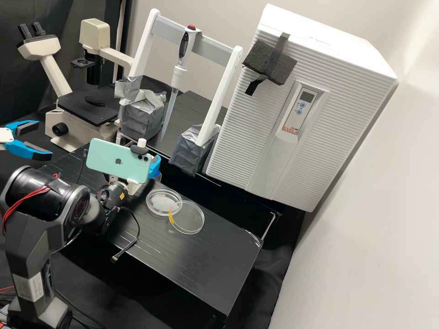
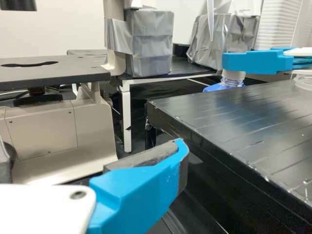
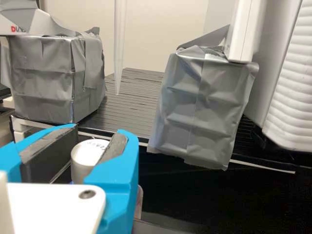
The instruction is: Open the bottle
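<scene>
A small clear bottle with a white cap (image 1: 141, 143) stands at the far left edge of the black bench platform (image 1: 206, 260). My right gripper (image 1: 153, 165) is shut on the bottle's cap, partly hidden behind a mint phone (image 1: 120, 160). In the right wrist view the cap (image 3: 90, 152) sits squeezed between the two blue fingers (image 3: 117, 165). The left wrist view shows the bottle's neck (image 2: 233, 78) under the right gripper's finger (image 2: 258, 61). My left gripper (image 1: 43, 139) hangs open at the far left, off the platform, with nothing in it; one of its fingers (image 2: 141, 180) is close up.
Two petri dishes (image 1: 176, 210) lie mid-platform, and a loose black cable (image 1: 130, 237) trails in front. Behind stand a microscope (image 1: 68, 105), a pipette (image 1: 176, 91) on a white stand with grey-taped feet (image 1: 141, 112), and a big white ribbed cabinet (image 1: 297, 109).
</scene>
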Robot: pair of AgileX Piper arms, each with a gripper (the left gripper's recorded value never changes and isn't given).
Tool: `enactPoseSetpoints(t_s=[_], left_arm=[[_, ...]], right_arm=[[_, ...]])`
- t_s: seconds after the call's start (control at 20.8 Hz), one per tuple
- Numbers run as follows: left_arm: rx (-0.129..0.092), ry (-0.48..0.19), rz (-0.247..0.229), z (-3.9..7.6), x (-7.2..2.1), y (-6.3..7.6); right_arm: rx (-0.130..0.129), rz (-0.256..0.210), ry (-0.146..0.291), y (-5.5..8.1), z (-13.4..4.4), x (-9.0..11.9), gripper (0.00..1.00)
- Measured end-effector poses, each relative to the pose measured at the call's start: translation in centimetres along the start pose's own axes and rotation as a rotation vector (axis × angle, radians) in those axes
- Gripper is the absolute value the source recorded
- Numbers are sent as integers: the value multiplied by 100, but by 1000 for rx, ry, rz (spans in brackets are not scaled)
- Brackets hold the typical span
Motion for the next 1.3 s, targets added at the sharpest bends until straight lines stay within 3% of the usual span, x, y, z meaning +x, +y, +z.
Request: enactPoseSetpoints(t_s=[0.62, 0.77, 0.91, 1.01, 1.15, 1.3], left_arm=[[0, 0, 0, 0, 0, 0], [0, 0, 0, 0, 0, 0], [0, 0, 0, 0, 0, 0], [2, 1, 3, -7, 4, 10], [10, -1, 14, -17, 27, 41], [20, -4, 27, -29, 55, 81]], right_arm=[[-4, 67, 59, 182, -157, -93, 0], [-4, 64, 56, 176, -150, -121, 0], [-5, 57, 53, 156, -135, -219, 0], [-5, 60, 64, 162, -158, -314, 0], [-24, 62, 93, 168, -219, -467, 0], [-19, 71, 117, 168, -277, -604, 0]])
